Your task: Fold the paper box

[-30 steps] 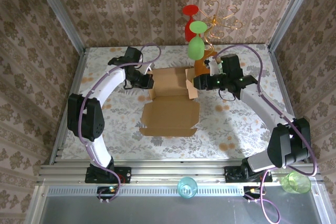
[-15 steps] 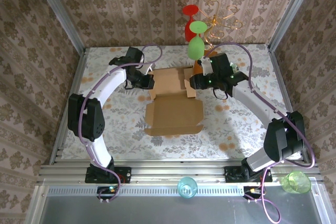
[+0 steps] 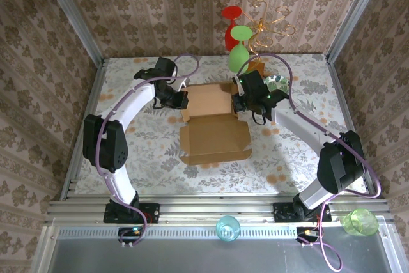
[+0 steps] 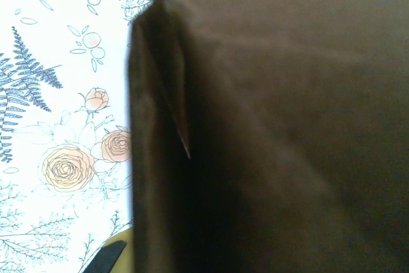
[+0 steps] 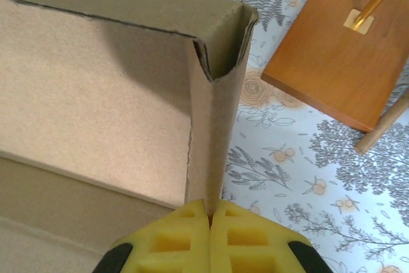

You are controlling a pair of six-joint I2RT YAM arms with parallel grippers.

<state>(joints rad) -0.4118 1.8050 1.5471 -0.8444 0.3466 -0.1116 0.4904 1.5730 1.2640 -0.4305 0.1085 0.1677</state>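
The paper box [image 3: 211,123] is light-brown cardboard lying mid-table, its back half raised into a shallow tray and its lid panel flat toward the near edge. My left gripper [image 3: 181,100] is at the tray's left wall. In the left wrist view dark cardboard [image 4: 275,126] runs right up to the camera, beside one yellow pad [image 4: 124,247]. My right gripper [image 3: 238,103] is at the right wall. In the right wrist view its yellow pads [image 5: 172,241] are shut on the bottom edge of the upright side wall [image 5: 214,126], with the gripper [image 5: 209,212] pinching it.
A gold wire stand on an orange-brown wooden base [image 5: 332,49] stands just behind the box's right corner, with red and green glasses [image 3: 238,55] hanging from it. A teal cup [image 3: 227,227] and a green cup [image 3: 359,222] sit on the near rail.
My right gripper has swung left toward the box and closed on its right wall. The lid panel has shifted slightly to the right. The left arm has stayed put.
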